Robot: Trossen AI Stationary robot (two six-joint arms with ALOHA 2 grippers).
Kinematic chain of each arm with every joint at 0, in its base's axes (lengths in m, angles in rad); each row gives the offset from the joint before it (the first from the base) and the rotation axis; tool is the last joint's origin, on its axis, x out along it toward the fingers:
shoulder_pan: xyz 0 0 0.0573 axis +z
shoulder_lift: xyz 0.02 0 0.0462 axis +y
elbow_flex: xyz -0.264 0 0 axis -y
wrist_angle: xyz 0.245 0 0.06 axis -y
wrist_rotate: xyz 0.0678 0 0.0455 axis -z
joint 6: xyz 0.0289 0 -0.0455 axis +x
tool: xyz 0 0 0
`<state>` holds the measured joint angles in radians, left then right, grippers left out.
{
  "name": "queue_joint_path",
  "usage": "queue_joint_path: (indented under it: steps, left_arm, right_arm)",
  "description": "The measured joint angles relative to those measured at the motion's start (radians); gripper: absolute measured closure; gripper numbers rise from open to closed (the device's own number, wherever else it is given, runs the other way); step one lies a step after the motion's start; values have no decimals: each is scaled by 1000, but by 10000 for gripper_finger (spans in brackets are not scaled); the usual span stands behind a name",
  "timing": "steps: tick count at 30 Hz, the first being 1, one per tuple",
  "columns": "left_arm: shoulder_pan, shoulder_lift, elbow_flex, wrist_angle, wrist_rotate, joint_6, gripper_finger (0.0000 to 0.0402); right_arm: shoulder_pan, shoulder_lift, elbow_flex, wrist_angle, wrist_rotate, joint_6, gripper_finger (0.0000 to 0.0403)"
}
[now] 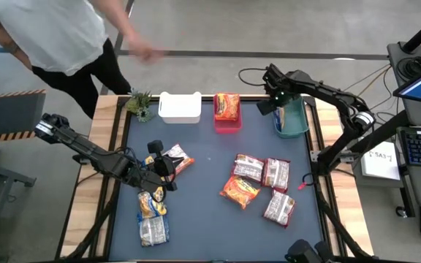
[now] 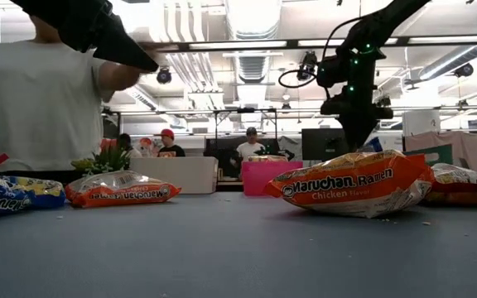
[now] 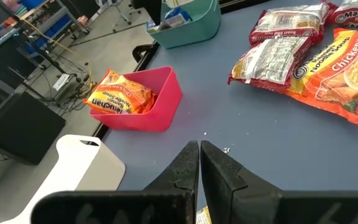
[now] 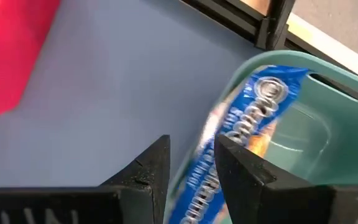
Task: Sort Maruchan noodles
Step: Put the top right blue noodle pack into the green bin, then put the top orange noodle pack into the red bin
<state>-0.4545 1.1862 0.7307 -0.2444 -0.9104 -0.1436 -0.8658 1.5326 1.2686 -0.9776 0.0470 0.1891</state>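
Nearest the low camera, an orange Maruchan chicken packet [image 2: 358,182] is seen lying flat, its long axis across the view. At the table's far edge, the right gripper [image 4: 191,165] is held over the teal bin [image 4: 303,118], its fingers narrowly parted around a blue packet [image 4: 229,149] standing on end, long axis running down into the bin; the right wrist view and the high view show this. The left gripper [image 3: 199,155], fingers pressed together and empty, is pointed toward the pink bin [image 3: 160,102], where another orange packet [image 3: 120,96] is shown lying.
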Motion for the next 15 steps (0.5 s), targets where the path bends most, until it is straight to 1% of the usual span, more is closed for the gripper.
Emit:
queue_joint_path:
  steps: [15]
  left_arm:
    - [0, 0, 0, 15, 0, 0, 402]
  right_arm:
    - [0, -14, 0, -1, 6, -28, 291]
